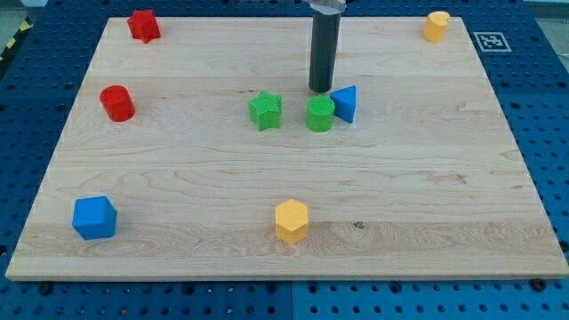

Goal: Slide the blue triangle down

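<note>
Just above the middle of the wooden board (427, 178), the blue triangle (345, 103) sits touching the right side of the green cylinder (320, 115). My tip (320, 91) stands just above the green cylinder, toward the view's top, and just left of the blue triangle's upper corner; whether it touches either block I cannot tell. The rod has no fingers to open or close, being a plain dark shaft. The green star (265, 111) lies near the cylinder, to the view's left. Farther out, a red cylinder (116, 103) rests by the left edge and a red star (142, 25) in the top left corner. A yellow block (436, 26), its shape unclear, sits in the top right corner. A yellow hexagon (291, 220) lies toward the bottom centre and a blue cube (94, 218) at the bottom left. The board is pale grained wood, resting on a blue perforated table (542, 116), with a black-and-white marker tag (490, 41) beside the top right corner.
</note>
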Available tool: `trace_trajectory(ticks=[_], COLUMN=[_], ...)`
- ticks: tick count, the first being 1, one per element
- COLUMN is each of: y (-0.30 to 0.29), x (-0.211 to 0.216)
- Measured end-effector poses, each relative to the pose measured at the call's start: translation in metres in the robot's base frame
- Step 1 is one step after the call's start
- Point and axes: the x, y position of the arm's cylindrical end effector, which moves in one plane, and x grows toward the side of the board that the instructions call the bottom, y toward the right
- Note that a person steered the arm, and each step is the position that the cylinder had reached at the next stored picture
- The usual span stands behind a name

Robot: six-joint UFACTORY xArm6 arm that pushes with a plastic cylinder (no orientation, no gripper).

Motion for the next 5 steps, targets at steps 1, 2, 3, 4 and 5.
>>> trace_trajectory(ticks=[1, 2, 3, 4, 5], y=[0.013, 0.027, 0.035, 0.035, 0.022], x=[0.013, 0.023, 0.025, 0.010, -0.020])
